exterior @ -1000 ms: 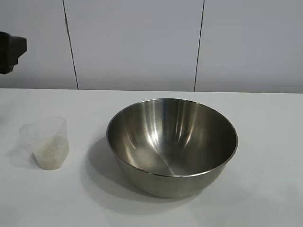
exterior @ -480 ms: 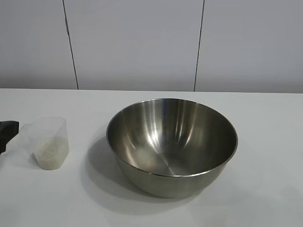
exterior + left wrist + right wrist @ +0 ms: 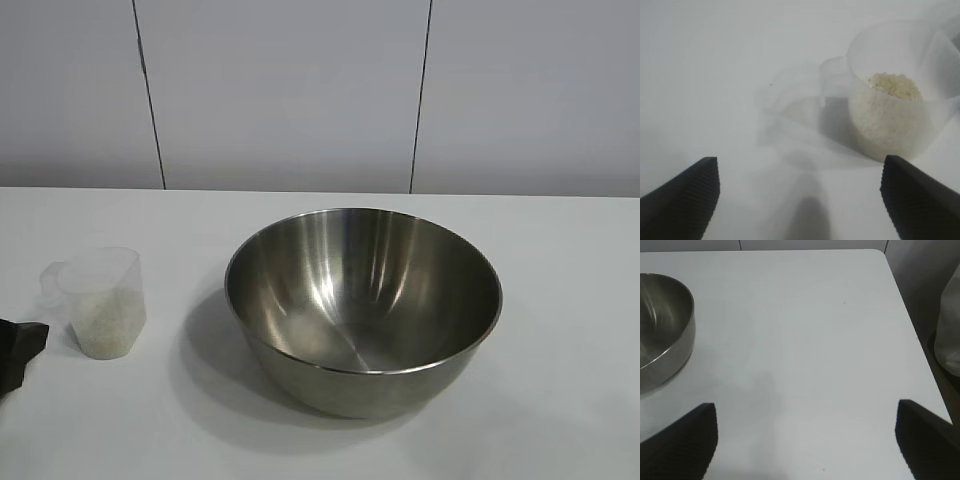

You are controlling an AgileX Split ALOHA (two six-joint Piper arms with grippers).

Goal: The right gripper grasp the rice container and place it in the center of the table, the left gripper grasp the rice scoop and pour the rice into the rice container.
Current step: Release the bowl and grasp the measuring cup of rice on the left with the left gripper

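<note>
Steel bowl: the rice container (image 3: pixel 363 308) is a large round vessel of polished stainless steel with a thin rolled rim; its brushed inside mirrors pale streaks of the room. It stands upright at the middle of the worktop and shows no grains in it.
Worktop: the table (image 3: pixel 560 260) is a flat, matt white sheet with a rounded far corner in the right wrist view.
Clear plastic cup: the rice scoop (image 3: pixel 96 300) is small, translucent and tapered, with a stubby handle on its left side in the exterior view. It stands upright on the worktop, well apart from the bowl on the left.
Grains: the rice (image 3: pixel 894 86) forms a pale, loose, finely granular heap filling the lower part of the cup.
Left claw: the left gripper (image 3: pixel 800 192) is low over the worktop just beside the cup, at the left edge of the exterior view. Its black fingers (image 3: pixel 687 195) carry fine ribbed pads and stand wide apart, touching nothing; the cup lies ahead of them, nearer one finger.
Right claw: the right gripper (image 3: pixel 807 440) is out of the exterior view. Its ribbed black fingers (image 3: pixel 682 437) are spread wide over bare worktop, with the bowl's rim off to one side.
Backdrop: smooth pale wall panels (image 3: pixel 280 90) are split by dark vertical seams.
</note>
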